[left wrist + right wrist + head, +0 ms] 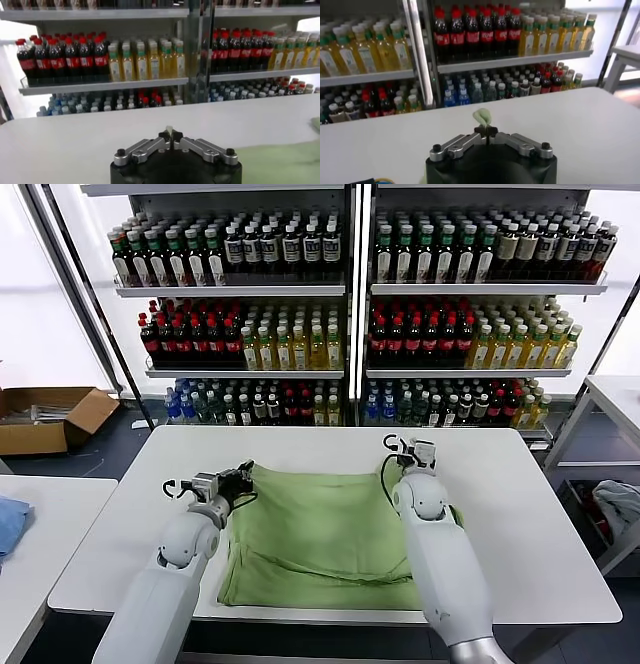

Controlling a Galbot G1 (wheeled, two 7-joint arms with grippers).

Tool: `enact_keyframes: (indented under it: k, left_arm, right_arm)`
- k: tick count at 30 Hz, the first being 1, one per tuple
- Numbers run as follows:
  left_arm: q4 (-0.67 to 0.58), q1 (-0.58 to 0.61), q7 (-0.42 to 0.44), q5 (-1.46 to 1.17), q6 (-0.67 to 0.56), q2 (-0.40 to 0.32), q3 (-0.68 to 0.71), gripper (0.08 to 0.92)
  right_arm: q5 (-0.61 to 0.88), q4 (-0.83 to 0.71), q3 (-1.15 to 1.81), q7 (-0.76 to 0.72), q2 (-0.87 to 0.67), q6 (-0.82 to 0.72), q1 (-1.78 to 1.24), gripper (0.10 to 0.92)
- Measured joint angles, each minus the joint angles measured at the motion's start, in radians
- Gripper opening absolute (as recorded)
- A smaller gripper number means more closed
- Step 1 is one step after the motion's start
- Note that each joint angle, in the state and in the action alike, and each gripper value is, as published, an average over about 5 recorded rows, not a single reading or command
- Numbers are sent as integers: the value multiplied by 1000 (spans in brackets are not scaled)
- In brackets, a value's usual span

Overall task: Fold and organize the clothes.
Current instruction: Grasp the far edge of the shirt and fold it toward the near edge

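Head view is showing the light green soft-fabric polo shirt lying back-up on the white table, between both pincers. The left pincer is pinching the corner just beside it; the right pincer is nipping a green tuft. Judged light, limp, likely sagging; far corners are serving as holds.

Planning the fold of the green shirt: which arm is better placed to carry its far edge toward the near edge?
Neither alone: the left hand pinches the far left corner of the shirt, and the right hand pinches the far right corner. Both should probably move together.
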Motion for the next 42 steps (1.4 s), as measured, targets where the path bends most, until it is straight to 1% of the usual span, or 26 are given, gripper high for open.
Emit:
enact_keyframes:
  k: [9,16,21,30,42]
  left_arm:
    - [-111,100,13,16,-13,8,-35,88]
    - [-191,197,27,47,-31,-12,-64,88]
    - [-242,268,34,73,-38,-26,-76,88]
    - [-304,377,39,122,-43,-47,-91,88]
    - [-322,452,44,181,-43,-58,-95,88]
  right_arm:
    - [14,246,23,23,-42,-7,-181,105]
    - [11,414,36,40,-56,-18,-332,105]
    - [-2,505,38,45,-56,-17,-433,105]
    - [-13,578,56,56,-68,2,-576,105]
    - [-38,577,51,59,-81,36,-672,105]
